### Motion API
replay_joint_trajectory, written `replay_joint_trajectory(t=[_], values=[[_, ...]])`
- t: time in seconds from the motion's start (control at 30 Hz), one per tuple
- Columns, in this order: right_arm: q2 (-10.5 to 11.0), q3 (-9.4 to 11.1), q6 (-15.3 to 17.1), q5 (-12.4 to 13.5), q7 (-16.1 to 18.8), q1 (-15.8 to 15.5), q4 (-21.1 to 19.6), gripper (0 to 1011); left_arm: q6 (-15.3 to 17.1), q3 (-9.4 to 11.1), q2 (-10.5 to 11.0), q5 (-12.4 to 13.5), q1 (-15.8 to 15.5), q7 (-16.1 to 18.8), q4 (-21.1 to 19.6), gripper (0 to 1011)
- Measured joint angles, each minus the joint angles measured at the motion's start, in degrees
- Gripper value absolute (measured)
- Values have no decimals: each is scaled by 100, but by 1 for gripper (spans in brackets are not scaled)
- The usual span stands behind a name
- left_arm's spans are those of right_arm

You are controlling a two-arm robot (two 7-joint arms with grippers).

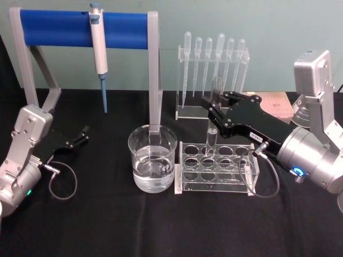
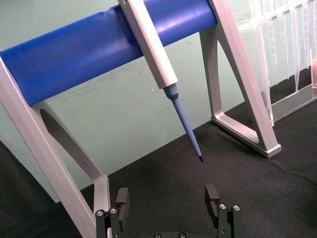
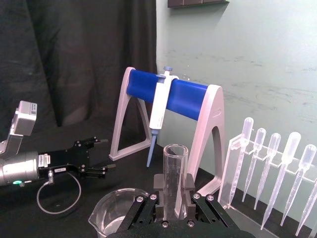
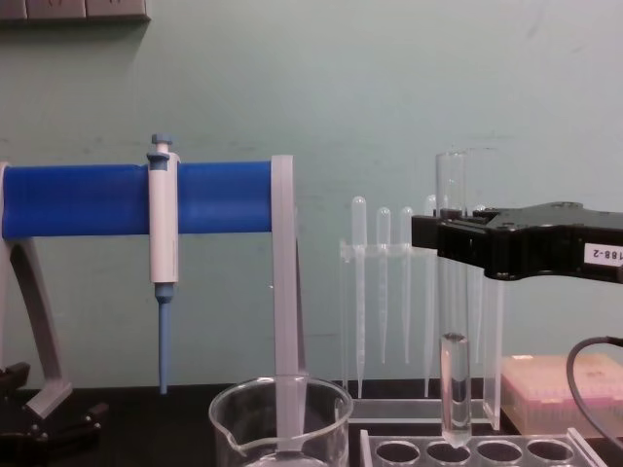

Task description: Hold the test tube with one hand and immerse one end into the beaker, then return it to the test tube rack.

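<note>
My right gripper (image 1: 215, 103) is shut on the upper part of the test tube (image 1: 213, 120), a clear glass tube that stands upright with its open rim above the fingers. In the chest view the test tube (image 4: 454, 389) hangs below the right gripper (image 4: 440, 233), its round bottom level with the top of a back hole of the clear rack (image 4: 487, 452). The right wrist view has the test tube (image 3: 174, 168) clamped between the fingers (image 3: 157, 186). The beaker (image 1: 153, 158), holding water, stands just left of the rack (image 1: 217, 170). My left gripper (image 1: 81, 135) rests open at the far left.
A grey stand with a blue bar (image 1: 80, 30) carries a white-and-blue micropipette (image 1: 99, 51) behind the beaker. A clear holder with several plastic pipettes (image 1: 214, 59) stands at the back, behind the rack. A pinkish box (image 1: 278, 104) lies far right. Black cloth covers the table.
</note>
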Motion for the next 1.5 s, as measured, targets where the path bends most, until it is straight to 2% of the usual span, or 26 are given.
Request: replay_joint_trajectory(t=[1.5], values=[[0, 0, 0, 0, 0, 0, 0, 225, 0, 0, 0, 0, 0, 0, 0, 1000]])
